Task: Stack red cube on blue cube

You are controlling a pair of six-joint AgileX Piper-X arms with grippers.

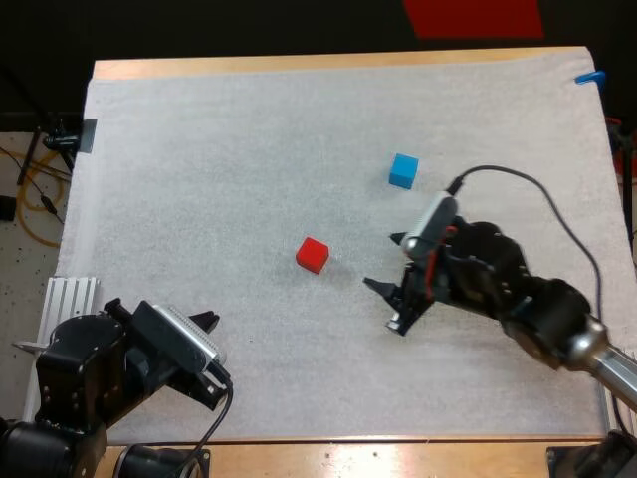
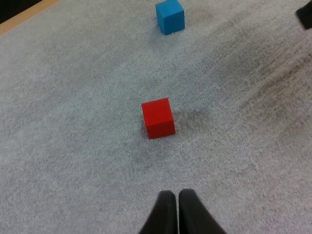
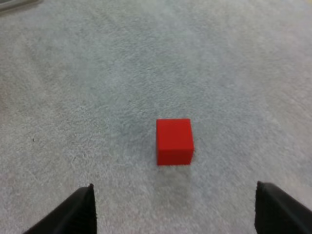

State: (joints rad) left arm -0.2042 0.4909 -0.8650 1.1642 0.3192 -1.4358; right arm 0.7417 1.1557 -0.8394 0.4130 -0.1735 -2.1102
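A red cube (image 1: 313,255) rests on the white mat (image 1: 199,179) near its middle. A blue cube (image 1: 403,170) sits farther back and to the right, apart from it. My right gripper (image 1: 385,262) stands open just right of the red cube, fingers spread wide and pointing at it. In the right wrist view the red cube (image 3: 174,141) lies ahead of the gap between my fingers (image 3: 73,213), untouched. My left gripper (image 1: 211,324) is shut on nothing at the mat's near left. Its touching fingertips (image 2: 168,204) point toward the red cube (image 2: 158,118), with the blue cube (image 2: 170,16) beyond.
The mat covers nearly the whole wooden table (image 1: 299,64). A ribbed metal block (image 1: 72,297) sits at the mat's left edge by my left arm. The other arm's fingertip (image 2: 304,17) shows beside the blue cube in the left wrist view.
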